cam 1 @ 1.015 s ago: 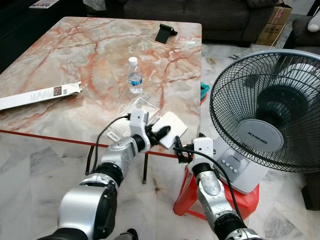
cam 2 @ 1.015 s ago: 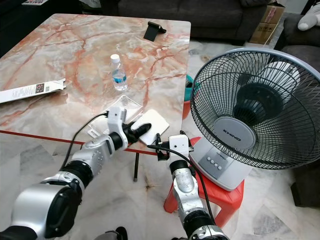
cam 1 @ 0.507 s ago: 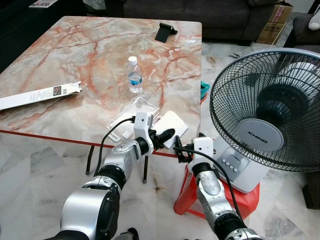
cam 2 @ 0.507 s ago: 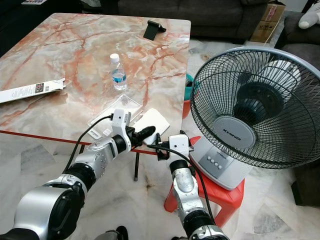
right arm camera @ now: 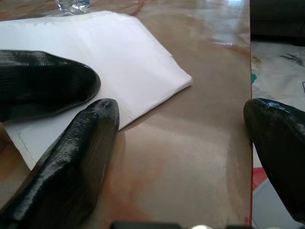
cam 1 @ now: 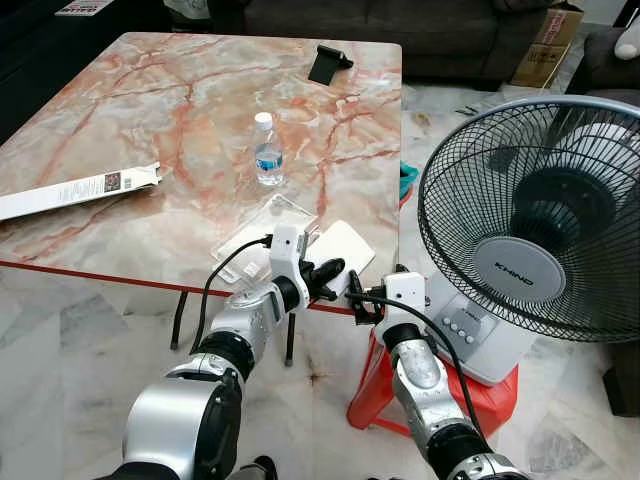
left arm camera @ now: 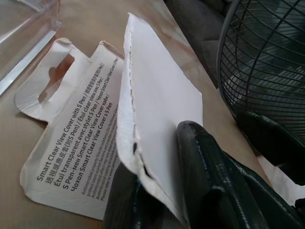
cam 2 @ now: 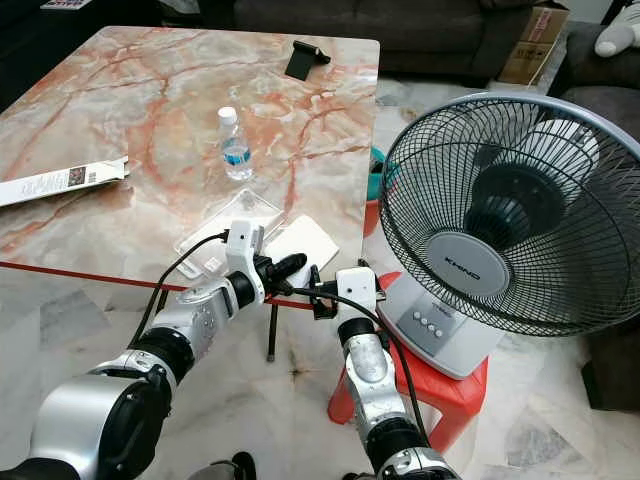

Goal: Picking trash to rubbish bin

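A white paper sleeve point(cam 1: 345, 243) lies at the near right corner of the marble table point(cam 1: 150, 110). My left gripper point(cam 1: 333, 270) is shut on its near edge; in the left wrist view the black fingers point(left arm camera: 209, 162) pinch the sleeve point(left arm camera: 162, 105) from above and below. Beside it lie a printed card insert point(left arm camera: 71, 148) and a clear plastic tray point(cam 1: 268, 224). My right gripper point(cam 1: 358, 296) hovers at the table's edge just right of the sleeve, open, with fingertips point(right arm camera: 102, 114) wide apart and nothing between them.
A water bottle point(cam 1: 269, 150) stands mid-table, with a long white box point(cam 1: 80, 190) at the left and a black stand point(cam 1: 330, 64) at the far edge. A large fan point(cam 1: 530, 210) on a red stool point(cam 1: 380, 395) crowds the right. Something teal point(cam 1: 408, 180) sits beside the table's right edge.
My left gripper has shifted a little to the right onto the sleeve's near edge. The right gripper has hardly moved.
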You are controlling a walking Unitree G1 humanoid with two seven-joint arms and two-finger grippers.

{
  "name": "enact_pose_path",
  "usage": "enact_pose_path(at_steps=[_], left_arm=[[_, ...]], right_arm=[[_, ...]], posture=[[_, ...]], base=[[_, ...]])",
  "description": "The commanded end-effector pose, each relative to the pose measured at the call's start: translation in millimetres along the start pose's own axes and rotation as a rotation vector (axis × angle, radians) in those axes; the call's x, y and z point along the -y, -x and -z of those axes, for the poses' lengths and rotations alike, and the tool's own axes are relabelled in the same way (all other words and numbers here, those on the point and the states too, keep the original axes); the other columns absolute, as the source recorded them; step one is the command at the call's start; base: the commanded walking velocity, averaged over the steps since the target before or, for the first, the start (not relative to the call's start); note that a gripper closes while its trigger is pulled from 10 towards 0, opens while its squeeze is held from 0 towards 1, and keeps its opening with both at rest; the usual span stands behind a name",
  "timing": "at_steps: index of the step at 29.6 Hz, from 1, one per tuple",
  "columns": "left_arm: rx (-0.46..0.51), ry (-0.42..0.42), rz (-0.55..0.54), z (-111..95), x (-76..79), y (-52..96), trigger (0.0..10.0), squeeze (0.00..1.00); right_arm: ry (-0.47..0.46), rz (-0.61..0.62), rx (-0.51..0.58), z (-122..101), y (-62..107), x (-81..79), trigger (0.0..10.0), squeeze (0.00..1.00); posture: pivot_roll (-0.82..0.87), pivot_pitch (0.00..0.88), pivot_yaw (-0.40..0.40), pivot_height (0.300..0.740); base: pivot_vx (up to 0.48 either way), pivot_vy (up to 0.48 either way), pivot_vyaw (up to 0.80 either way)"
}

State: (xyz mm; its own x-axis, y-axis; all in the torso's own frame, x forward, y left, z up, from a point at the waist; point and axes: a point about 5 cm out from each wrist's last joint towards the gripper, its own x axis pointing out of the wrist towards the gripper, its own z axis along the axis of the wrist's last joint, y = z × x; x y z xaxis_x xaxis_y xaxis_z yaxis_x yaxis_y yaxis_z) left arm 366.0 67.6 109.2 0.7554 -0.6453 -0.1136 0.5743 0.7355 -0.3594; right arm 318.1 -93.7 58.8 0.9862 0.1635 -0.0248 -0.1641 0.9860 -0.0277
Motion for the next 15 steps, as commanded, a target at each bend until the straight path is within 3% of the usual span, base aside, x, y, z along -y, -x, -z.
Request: enact_pose_path(at_steps=[1,6,7,8,15], left_arm=[[0.009,-0.004,-0.033,4.6,-4.6,4.1,0.0,0.0],[0.055,-0.071,-0.05,-2.8,-5.0,4.3,0.0,0.0],[0.085,-0.173,-0.087,-10.1,-6.3,5.0,10.0,0.0],[0.133,-0.304,-0.128,-20.1,-6.1,5.8,10.0,0.0],[0.272,-0.553,-0.219,-41.9,-4.2,13.0,10.0,0.0]], right_arm=[[-0.002,-0.027,0.008,-5.5,-5.0,-5.4,10.0,0.0],[-0.006,-0.018,0.03,-9.8,-6.9,-3.3,10.0,0.0],[-0.008,-0.007,0.057,-15.2,-9.1,-0.6,10.0,0.0],[-0.01,0.009,0.09,-22.5,-12.1,3.3,10.0,0.0],[-0.013,0.048,0.184,-44.4,-20.7,10.5,10.0,0.0]], posture=[[-0.01,0.121,0.02,0.74],[-0.01,0.116,0.019,0.74],[-0.01,0.102,0.017,0.74],[-0.01,0.099,0.017,0.74],[-0.01,0.069,0.015,0.74]], base=[[0.0,0.0,0.0],[0.0,0.0,0.0],[0.0,0.0,0.0],[0.0,0.0,0.0],[0.0,0.0,0.0]])
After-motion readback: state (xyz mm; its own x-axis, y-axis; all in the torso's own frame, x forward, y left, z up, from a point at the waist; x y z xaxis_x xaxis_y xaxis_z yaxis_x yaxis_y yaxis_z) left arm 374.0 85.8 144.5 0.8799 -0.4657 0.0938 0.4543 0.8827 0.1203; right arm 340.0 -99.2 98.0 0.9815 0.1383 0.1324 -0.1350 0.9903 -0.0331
